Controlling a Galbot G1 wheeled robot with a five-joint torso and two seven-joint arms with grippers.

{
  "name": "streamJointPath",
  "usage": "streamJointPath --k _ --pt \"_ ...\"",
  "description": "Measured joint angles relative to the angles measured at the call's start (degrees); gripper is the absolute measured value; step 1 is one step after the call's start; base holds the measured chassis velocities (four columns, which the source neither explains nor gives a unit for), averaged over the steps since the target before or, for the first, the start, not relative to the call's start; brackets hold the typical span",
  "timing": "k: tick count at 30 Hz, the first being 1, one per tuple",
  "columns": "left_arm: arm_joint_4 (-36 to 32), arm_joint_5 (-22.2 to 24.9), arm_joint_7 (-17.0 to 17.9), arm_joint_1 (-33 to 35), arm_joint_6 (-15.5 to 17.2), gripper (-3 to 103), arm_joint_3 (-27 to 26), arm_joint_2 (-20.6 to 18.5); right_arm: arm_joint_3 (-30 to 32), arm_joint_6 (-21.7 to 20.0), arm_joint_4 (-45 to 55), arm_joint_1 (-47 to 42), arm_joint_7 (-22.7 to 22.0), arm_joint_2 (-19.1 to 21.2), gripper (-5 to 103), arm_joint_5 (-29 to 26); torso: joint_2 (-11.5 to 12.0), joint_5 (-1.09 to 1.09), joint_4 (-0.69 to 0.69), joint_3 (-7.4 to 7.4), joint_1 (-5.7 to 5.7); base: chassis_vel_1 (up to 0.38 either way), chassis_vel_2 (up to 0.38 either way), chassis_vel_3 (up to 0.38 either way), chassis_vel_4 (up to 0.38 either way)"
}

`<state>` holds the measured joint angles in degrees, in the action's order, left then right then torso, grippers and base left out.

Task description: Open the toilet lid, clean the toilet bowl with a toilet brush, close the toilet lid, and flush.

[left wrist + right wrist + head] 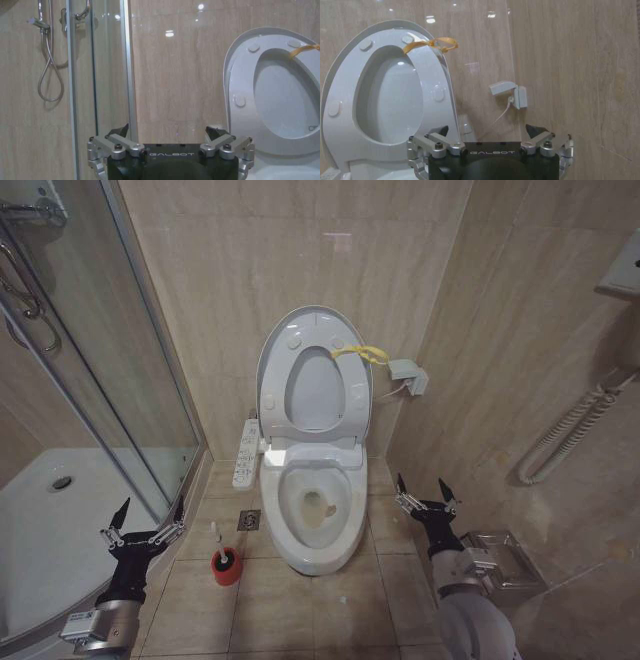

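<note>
**Lid raised, both claws held low and apart**

Toilet lid [277,348] upright against the back wall, ring seat [318,385] raised flat against it, round bumpers facing out. Yellow loop [360,354] hanging off the seat's upper edge on the robot's right. Toilet bowl [318,515] open below, yellowish stain on its inner surface around the drain.

Toilet brush [217,538] standing in its red holder cup [227,565] on the floor tiles just left of the bowl's pedestal, thin white handle leaning away from the bowl. Long white button panel [245,452] mounted beside the bowl's rear left. Floor drain [249,520] between holder and panel.

Left claw [146,517] low, near the shower door [120,400], fingers spread wide, gripping nothing, well apart from the brush. Right claw [427,492] low to the right of the bowl, fingers likewise spread and bare. Wall box [408,377] with a cord right of the lid, possibly a water valve or socket, hard to tell.
</note>
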<state>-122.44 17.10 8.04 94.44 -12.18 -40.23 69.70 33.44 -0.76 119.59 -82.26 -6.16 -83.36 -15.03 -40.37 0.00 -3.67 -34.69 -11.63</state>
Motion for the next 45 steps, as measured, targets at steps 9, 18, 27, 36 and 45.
streamJointPath --k 9,18,27,36,45 --pt "0.00 0.00 0.00 0.00 0.00 100 0.00 0.00 0.00 0.00 -0.01 0.00 0.00 0.00 100 0.00 0.00 0.00 0.00 0.00 0.00 0.000 0.000 0.000 0.000" --pt "0.00 0.00 0.00 0.00 0.00 100 0.00 0.00 0.00 0.00 -0.02 0.00 -0.01 0.00 100 -0.01 0.00 0.00 0.00 0.00 0.00 0.000 0.000 0.000 0.000" --pt "0.00 0.00 0.00 0.00 0.00 100 0.00 0.00 0.00 0.00 -0.02 0.00 -0.01 0.00 100 -0.01 0.00 0.00 0.00 0.00 0.00 0.000 0.000 0.000 0.000" --pt "0.00 0.00 0.00 0.00 0.00 100 0.00 0.00 0.00 0.00 -0.02 0.01 -0.01 0.00 100 -0.01 0.00 0.00 0.01 0.00 0.00 0.000 0.000 0.000 0.000" --pt "0.00 0.00 0.00 0.00 0.00 100 0.00 0.00 0.00 0.00 -0.02 0.00 -0.01 0.00 100 -0.01 0.00 0.00 0.00 0.00 0.00 0.000 0.000 0.000 0.000"
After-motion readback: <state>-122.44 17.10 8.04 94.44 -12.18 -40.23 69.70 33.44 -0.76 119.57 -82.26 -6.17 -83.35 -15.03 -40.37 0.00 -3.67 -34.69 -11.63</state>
